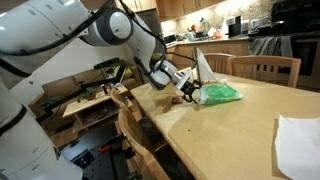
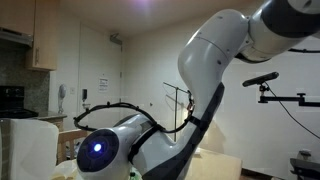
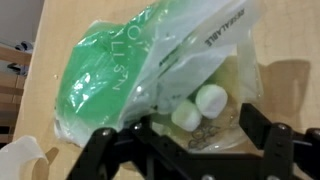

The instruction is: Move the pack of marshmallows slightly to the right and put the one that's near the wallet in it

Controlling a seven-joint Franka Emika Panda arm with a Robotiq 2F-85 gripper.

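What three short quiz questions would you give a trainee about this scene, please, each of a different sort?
1. True or false: the marshmallow bag lies on the wooden table.
2. In the wrist view, the marshmallows seen through the bag are: A white, B pink, C brown.
3. Fill in: in the wrist view, the gripper is ___ (open or shut).
Key: 1 true; 2 A; 3 open.

Exterior views face the table [image 1: 232,126] and, close-up, the arm [image 2: 226,55]; wrist view looks down.
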